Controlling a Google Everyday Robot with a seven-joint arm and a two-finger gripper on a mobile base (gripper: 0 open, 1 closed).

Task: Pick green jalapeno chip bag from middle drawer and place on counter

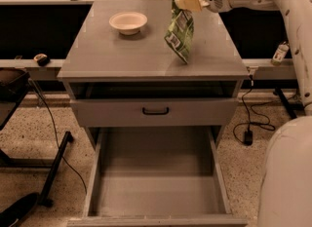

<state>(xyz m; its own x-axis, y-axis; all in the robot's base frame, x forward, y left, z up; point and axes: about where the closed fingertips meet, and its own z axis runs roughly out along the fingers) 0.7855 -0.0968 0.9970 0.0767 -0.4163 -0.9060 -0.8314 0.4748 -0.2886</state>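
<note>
1. The bag (179,35) hangs right of the bowl (128,21), its lower corner at or just above the table (112,55); contact is unclear.
2. The tool (187,1), up and right of the bowl, is opening at the bag's top edge.
3. Risk: let go while tilted, the light bag could topple away from the bowl, toward the table's edge and the open drawer (156,192) below.

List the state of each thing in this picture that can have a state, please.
gripper: above the counter, right rear, opening at the bag's top.
green jalapeno chip bag: hanging from the gripper, lower corner at or just above the counter.
middle drawer: pulled out, open.
drawer with black handle: pushed in, or nearly so.
cream bowl: upright on the counter.
</note>
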